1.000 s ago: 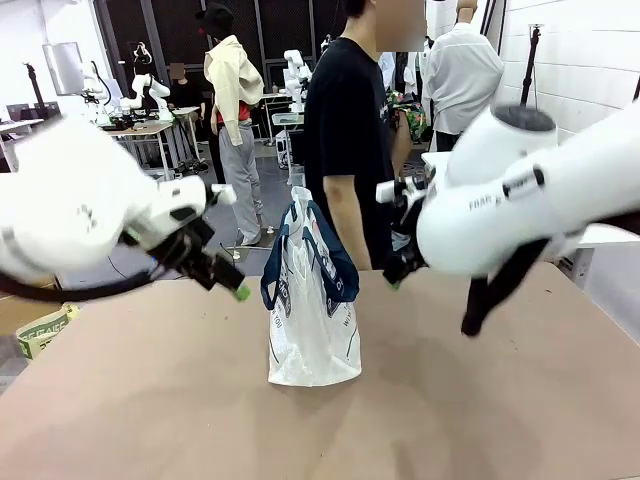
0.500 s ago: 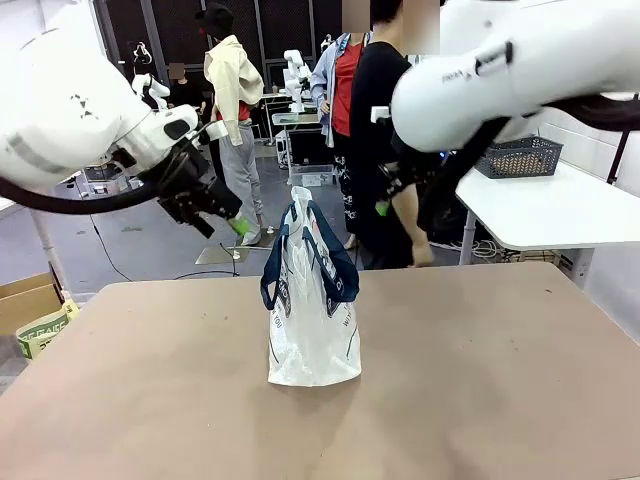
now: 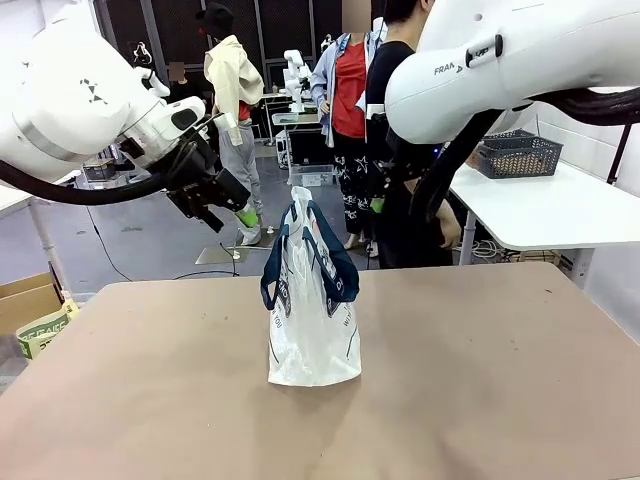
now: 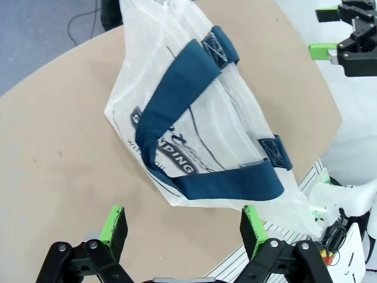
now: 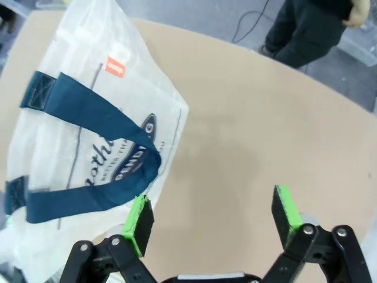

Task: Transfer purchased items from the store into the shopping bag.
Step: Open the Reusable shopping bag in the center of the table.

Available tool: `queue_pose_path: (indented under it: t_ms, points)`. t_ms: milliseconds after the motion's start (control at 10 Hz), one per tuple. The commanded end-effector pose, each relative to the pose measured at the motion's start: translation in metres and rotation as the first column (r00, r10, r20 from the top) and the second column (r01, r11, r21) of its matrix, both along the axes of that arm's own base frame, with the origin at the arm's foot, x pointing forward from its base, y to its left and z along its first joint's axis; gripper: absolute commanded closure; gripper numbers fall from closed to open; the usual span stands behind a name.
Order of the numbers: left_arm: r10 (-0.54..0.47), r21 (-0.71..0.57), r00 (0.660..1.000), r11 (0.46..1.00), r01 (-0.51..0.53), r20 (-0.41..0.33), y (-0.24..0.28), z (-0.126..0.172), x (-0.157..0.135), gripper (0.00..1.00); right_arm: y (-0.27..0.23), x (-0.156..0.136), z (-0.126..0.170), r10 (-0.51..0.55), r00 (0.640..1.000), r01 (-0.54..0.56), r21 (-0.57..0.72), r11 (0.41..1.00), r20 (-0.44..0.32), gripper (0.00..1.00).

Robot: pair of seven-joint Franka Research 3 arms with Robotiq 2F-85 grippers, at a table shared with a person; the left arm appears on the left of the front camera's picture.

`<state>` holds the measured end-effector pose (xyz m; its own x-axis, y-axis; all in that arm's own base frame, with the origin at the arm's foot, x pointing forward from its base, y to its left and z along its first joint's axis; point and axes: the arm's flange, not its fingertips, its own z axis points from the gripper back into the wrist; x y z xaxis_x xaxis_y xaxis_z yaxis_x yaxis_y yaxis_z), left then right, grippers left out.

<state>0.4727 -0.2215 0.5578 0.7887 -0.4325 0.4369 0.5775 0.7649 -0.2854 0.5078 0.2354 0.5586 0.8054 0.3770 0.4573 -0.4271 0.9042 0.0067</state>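
The shopping bag (image 3: 312, 300) stands upright at the middle of the brown table, translucent with navy handles. My left gripper (image 3: 238, 212) hovers left of the bag's top; in the left wrist view it (image 4: 184, 227) is open, looking down on the bag (image 4: 194, 124). Right of the bag's top, my right gripper (image 3: 380, 205) hangs open, and the right wrist view shows its jaws (image 5: 213, 215) wide apart over the table beside the bag (image 5: 88, 130). The store (image 3: 517, 155), a dark grey lattice basket, sits on a white side table at far right. The purchased items are out of view.
A person in black (image 3: 400, 200) stands at the far table edge behind the right gripper. The white side table (image 3: 560, 210) lies beyond the right corner. The brown table (image 3: 480, 380) spreads around the bag. A cardboard box (image 3: 25, 300) sits on the floor at left.
Both arms have risen from beside the bag's handles to about the height of its top. The right arm's bulk lifted, uncovering the basket. The person stepped right. The bag has not moved.
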Motion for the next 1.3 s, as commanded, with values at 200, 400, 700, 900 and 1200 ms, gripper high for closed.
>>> queue_pose_path:
  t_ms: [200,400,700,900,1200]
  points:
    - [0.076,-0.064,0.978,0.994,-0.09,-0.194,-0.034,0.027,-0.003,0.0,0.053,0.035,0.025,-0.154,0.972,0.177,0.118,0.977,-0.176,0.0]
    - [0.075,-0.069,0.973,0.993,-0.092,-0.218,-0.037,0.03,-0.004,0.0,0.075,0.051,0.027,-0.129,0.97,0.161,0.149,0.976,-0.207,0.0]
    - [0.038,-0.117,0.969,0.991,-0.068,-0.246,-0.043,0.025,0.0,0.0,0.098,0.064,0.016,-0.134,0.959,0.188,0.208,0.96,-0.25,0.0]
    - [0.047,-0.107,0.963,0.991,-0.077,-0.267,-0.047,0.019,0.0,0.0,0.102,0.066,0.008,-0.124,0.946,0.192,0.208,0.959,-0.299,0.0]
    - [0.074,-0.083,0.958,0.991,-0.101,-0.277,-0.051,-0.002,0.007,0.0,0.103,0.066,-0.007,-0.104,0.922,0.191,0.206,0.96,-0.374,0.0]
